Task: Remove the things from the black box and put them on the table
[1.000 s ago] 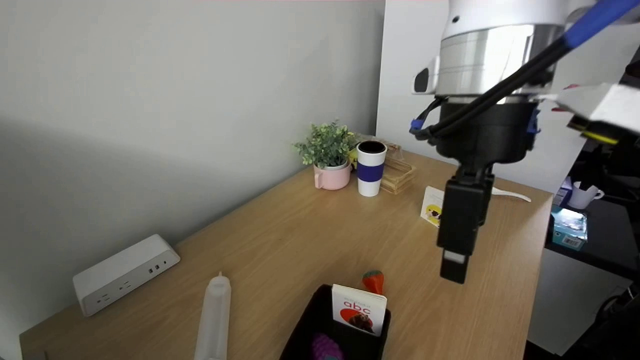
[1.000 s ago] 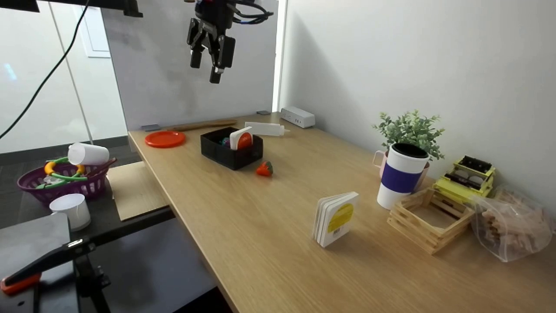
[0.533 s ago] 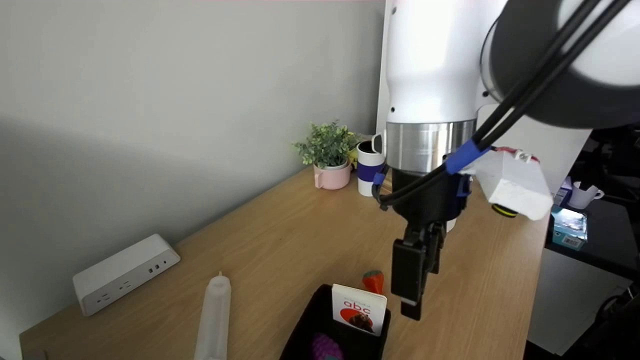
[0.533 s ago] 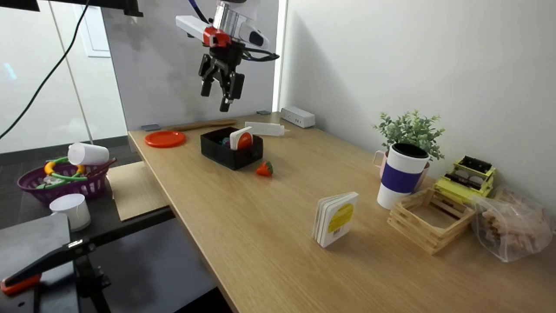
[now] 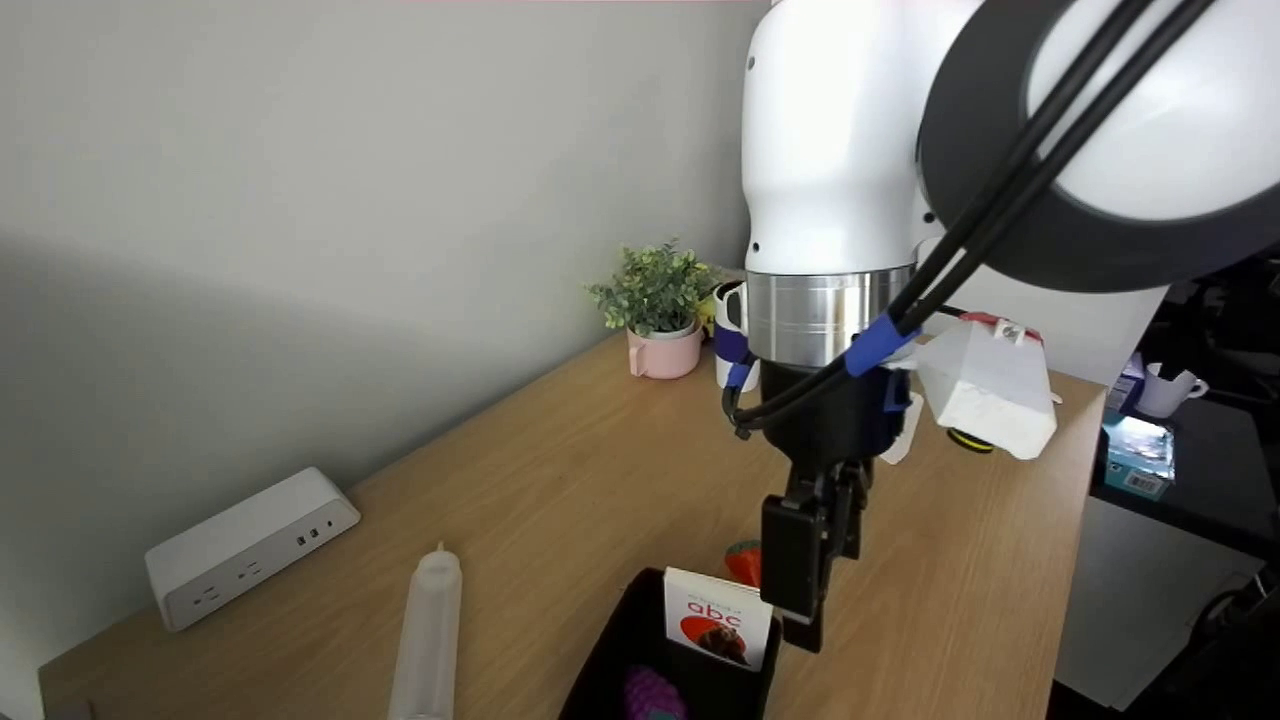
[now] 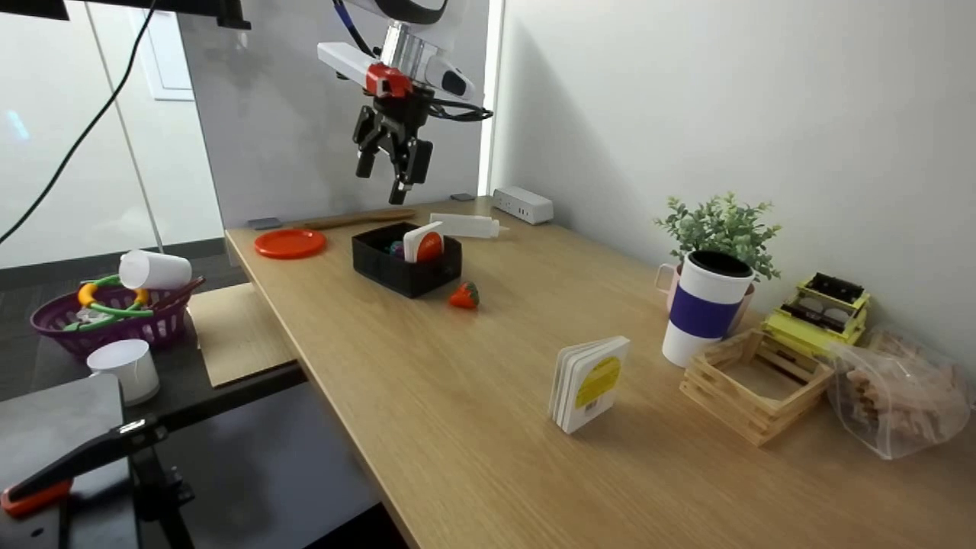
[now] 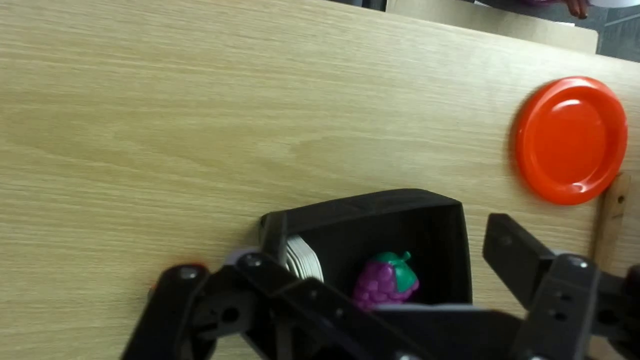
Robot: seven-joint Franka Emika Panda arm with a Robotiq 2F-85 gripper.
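The black box [image 6: 389, 276] stands on the light wooden table [image 6: 427, 366] and also shows in the wrist view [image 7: 360, 212]. In it lies a purple berry toy with a green top [image 7: 382, 282], also in an exterior view [image 5: 652, 692]. A white abc book with a red-orange circle [image 5: 715, 615] stands upright at one end of the box; its page edges [image 7: 304, 257] show in the wrist view. A red strawberry toy [image 6: 464, 296] lies on the table beside the box. My gripper [image 6: 381, 181] is open and empty, above the box, its fingers [image 7: 512, 257] apart.
A red plate [image 7: 572, 140] lies near the box. A clear bottle [image 5: 428, 635] and a white power strip [image 5: 250, 545] lie toward the wall. A book with a yellow patch [image 6: 591, 383], a white cup [image 6: 705, 305] and a wooden crate [image 6: 755, 389] stand farther along.
My gripper has moved down and toward the black box, more slowly in the last half second. It has stayed open. The box, its contents and the strawberry have not moved.
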